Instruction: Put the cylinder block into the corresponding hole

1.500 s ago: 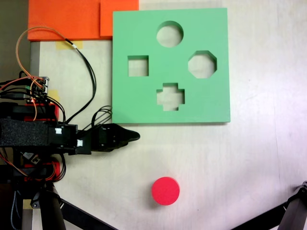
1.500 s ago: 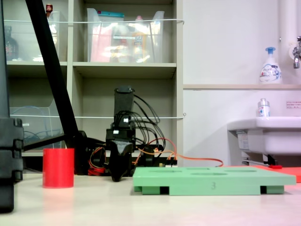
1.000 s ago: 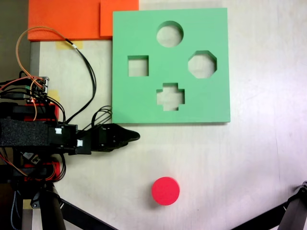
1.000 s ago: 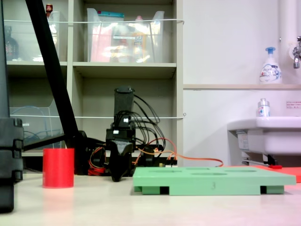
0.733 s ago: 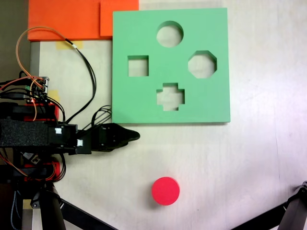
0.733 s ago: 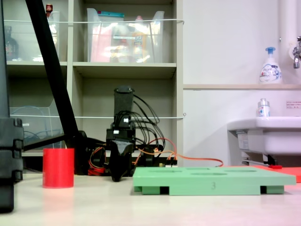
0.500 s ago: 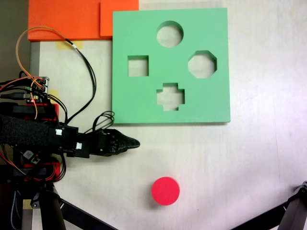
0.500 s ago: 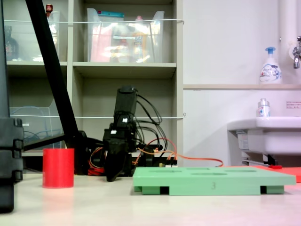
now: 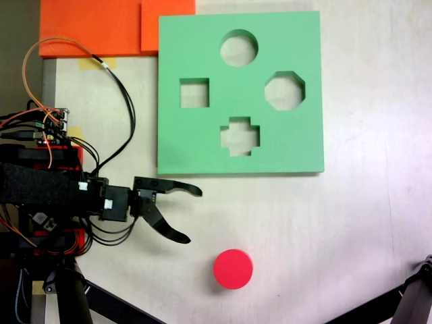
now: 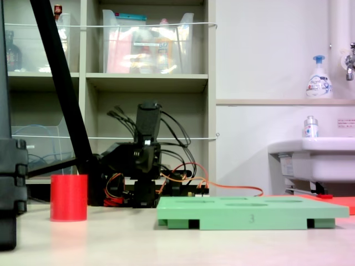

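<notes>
With jaws spread wide, the gripper (image 9: 192, 215) holds nothing; the opening looks sized to straddle the cylinder block (image 9: 233, 268), which stands upright on the table (image 9: 351, 229) at roughly 4 o'clock from the tips, near but apart. Judging by that, the approach is not finished. The green board (image 9: 202, 142) lies flat at 12 o'clock of the gripper, and the corresponding hole (image 9: 239, 48), the round cutout, sits at the board's far edge, empty. In a fixed view the block (image 10: 69, 197) stands left of the arm.
</notes>
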You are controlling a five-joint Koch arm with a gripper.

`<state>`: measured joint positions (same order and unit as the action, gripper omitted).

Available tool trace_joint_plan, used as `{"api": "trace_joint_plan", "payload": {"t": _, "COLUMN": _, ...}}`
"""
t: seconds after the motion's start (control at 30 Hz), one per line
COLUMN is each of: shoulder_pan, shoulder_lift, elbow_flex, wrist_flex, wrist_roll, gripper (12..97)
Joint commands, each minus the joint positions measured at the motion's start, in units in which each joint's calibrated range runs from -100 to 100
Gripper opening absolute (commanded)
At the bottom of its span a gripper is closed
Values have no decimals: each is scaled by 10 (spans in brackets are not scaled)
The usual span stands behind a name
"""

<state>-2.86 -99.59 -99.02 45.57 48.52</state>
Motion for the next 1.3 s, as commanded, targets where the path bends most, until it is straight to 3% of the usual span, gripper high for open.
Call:
{"api": "trace_joint_plan", "payload": {"t": 0.0, "shoulder_pan": -11, "shoulder_lift": -4, "elbow_flex": -10, "wrist_flex": 53, "wrist_roll": 17, "gripper": 493}}
{"api": "trace_joint_plan", "payload": {"t": 0.27, "shoulder_pan": -41, "shoulder_lift": -4, "elbow_flex": -10, "wrist_flex": 57, "wrist_roll": 29, "gripper": 511}}
{"api": "trace_joint_plan", "payload": {"t": 0.4, "shoulder_pan": -45, "shoulder_lift": -4, "elbow_flex": -10, "wrist_flex": 56, "wrist_roll": 25, "gripper": 713}}
{"api": "trace_joint_plan", "payload": {"t": 0.53, "shoulder_pan": -52, "shoulder_lift": 25, "elbow_flex": -10, "wrist_flex": 67, "wrist_roll": 24, "gripper": 819}}
{"api": "trace_joint_plan", "payload": {"t": 0.67, "shoulder_pan": -59, "shoulder_lift": 168, "elbow_flex": -10, "wrist_flex": 153, "wrist_roll": 23, "gripper": 824}}
{"api": "trace_joint_plan", "payload": {"t": 0.9, "shoulder_pan": -66, "shoulder_lift": 638, "elbow_flex": 56, "wrist_flex": 500, "wrist_roll": 24, "gripper": 824}}
{"api": "trace_joint_plan", "payload": {"t": 1.27, "shoulder_pan": -64, "shoulder_lift": 874, "elbow_flex": 244, "wrist_flex": 514, "wrist_roll": 26, "gripper": 824}}
